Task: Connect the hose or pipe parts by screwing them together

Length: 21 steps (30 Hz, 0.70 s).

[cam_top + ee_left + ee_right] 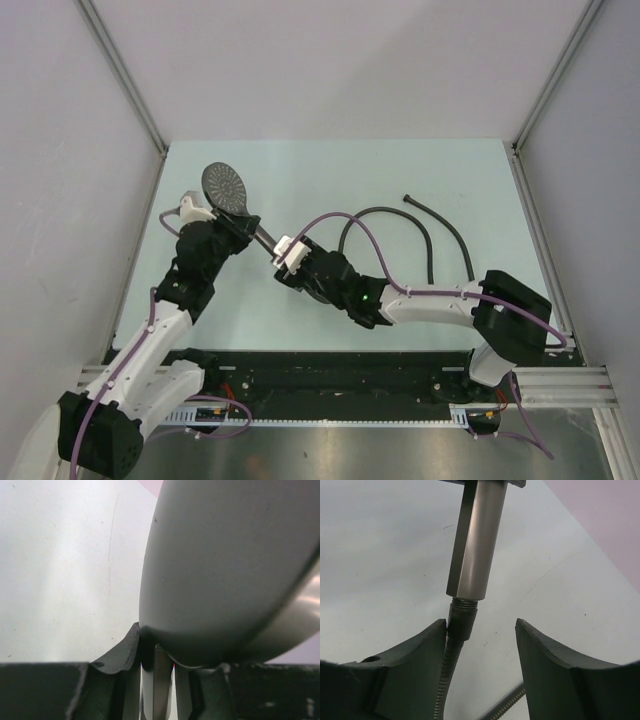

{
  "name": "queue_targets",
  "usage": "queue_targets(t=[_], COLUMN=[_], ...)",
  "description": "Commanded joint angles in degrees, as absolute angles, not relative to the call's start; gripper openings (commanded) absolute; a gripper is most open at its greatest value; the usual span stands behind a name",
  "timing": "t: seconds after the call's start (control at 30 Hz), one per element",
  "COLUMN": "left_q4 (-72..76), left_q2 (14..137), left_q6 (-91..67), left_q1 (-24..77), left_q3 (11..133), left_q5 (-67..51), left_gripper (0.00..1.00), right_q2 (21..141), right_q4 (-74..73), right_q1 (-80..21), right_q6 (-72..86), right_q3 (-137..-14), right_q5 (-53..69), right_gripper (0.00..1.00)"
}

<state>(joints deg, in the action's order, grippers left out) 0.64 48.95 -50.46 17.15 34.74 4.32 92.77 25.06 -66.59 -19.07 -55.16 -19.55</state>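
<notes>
At ten o'clock on the bench, my left tool clamps the dotted head; my right tool gapes around the hose at its nut.

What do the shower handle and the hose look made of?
The handle looks like brushed metal, satin grey, with soft streaky highlights; plated plastic is possible. The hose seems to be spiral-wound metal, dark grey, judging by its fine ribs.
</notes>
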Motion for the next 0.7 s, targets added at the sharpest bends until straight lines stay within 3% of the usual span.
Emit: queue_targets(t=[0.0, 0.3, 0.4, 0.43, 0.53, 0.67], left_q4=[3.96, 3.96, 4.04, 4.13, 6.32, 20.33], left_q2=[46.93, 47.20, 46.41, 45.88, 43.78, 39.65], left_q6=[-52.73, -55.19, -57.73, -57.92, -57.83, -57.04], left_q1=[17.49, 17.49, 17.49, 17.49, 17.49, 17.49], left_q3=[35.95, 35.51, 34.11, 33.75, 31.21, 21.65], left_q5=[5.62, 4.75, 4.22, 3.78, 1.86, 0.44], left_gripper=[0.00, 0.00, 0.00, 0.01, 0.00, 0.00], right_q2=[94.13, 96.41, 96.85, 97.03, 95.63, 92.90], right_q4=[28.92, 29.97, 30.58, 30.50, 28.57, 26.90], right_q1=[-66.80, -67.06, -66.89, -66.71, -64.96, -58.99], right_q6=[-18.38, -16.88, -16.18, -15.30, -12.40, -0.92], right_q3=[-57.30, -58.45, -59.32, -59.50, -60.47, -60.38], right_q5=[-20.40, -19.95, -20.30, -19.95, -15.13, -0.66], right_gripper=[0.61, 0.54, 0.37, 0.20, 0.01, 0.00])
